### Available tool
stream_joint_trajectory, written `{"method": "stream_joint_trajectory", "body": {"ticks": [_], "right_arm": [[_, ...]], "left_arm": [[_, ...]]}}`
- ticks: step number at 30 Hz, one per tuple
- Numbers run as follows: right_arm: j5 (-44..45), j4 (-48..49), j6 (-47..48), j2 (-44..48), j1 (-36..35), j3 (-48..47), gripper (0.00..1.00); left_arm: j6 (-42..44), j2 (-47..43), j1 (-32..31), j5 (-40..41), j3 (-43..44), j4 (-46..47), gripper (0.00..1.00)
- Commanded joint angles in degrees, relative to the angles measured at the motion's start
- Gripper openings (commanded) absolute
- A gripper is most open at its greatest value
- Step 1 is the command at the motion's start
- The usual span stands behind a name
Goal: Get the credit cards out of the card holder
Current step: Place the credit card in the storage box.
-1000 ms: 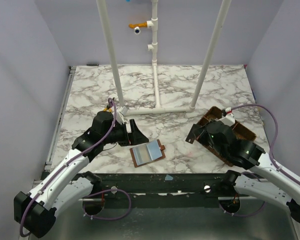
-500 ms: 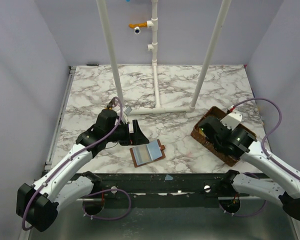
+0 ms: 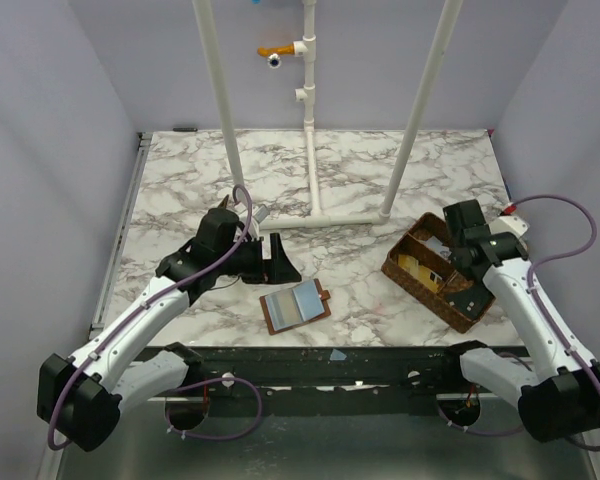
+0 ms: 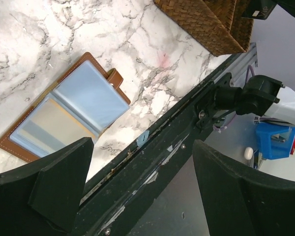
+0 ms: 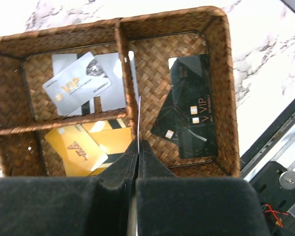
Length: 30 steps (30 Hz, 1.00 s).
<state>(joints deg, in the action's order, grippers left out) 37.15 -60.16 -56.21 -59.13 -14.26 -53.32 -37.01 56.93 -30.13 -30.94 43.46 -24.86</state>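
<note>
The card holder (image 3: 295, 306), a brown wallet, lies open on the marble near the front edge, its blue-grey pockets up; it also shows in the left wrist view (image 4: 69, 110). My left gripper (image 3: 280, 262) is open and empty, just behind and left of the wallet (image 4: 142, 167). My right gripper (image 5: 138, 147) is shut on a thin pale card (image 5: 139, 118), seen edge-on, above the woven basket's dividers. In the top view the right gripper (image 3: 450, 245) hangs over the basket. Silver cards (image 5: 76, 86), yellow cards (image 5: 76, 147) and dark cards (image 5: 191, 113) lie in separate basket compartments.
The brown woven divided basket (image 3: 408, 275) stands at the right front of the table; its rim shows in the right wrist view (image 5: 177, 14). A white pipe frame (image 3: 315, 215) stands on the marble behind. The dark table edge rail (image 4: 152, 162) runs along the front.
My right arm has swung back and to the right, uncovering the basket, and now holds the card over it. My left arm has shifted slightly back and to the right; the wallet has not moved.
</note>
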Motion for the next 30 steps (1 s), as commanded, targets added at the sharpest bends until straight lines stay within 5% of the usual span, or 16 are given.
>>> {"method": "stream_joint_trajectory", "body": {"ticks": [1, 10, 30], "right_arm": [[-1.86, 0.52, 4.94, -0.62, 5.45, -2.59, 0.01], [-5.54, 1.4, 12.8, -5.27, 20.0, -4.08, 0.01], [-7.86, 3.75, 13.02, -12.79, 22.06, -1.95, 0.04]], "left_arm": [[3.18, 0.09, -0.36, -1.09, 3.08, -2.17, 0.85], [3.64, 1.26, -0.46, -1.36, 3.76, -1.54, 0.85], [1.77, 1.83, -0.41, -1.65, 2.33, 1.02, 0.85]]}}
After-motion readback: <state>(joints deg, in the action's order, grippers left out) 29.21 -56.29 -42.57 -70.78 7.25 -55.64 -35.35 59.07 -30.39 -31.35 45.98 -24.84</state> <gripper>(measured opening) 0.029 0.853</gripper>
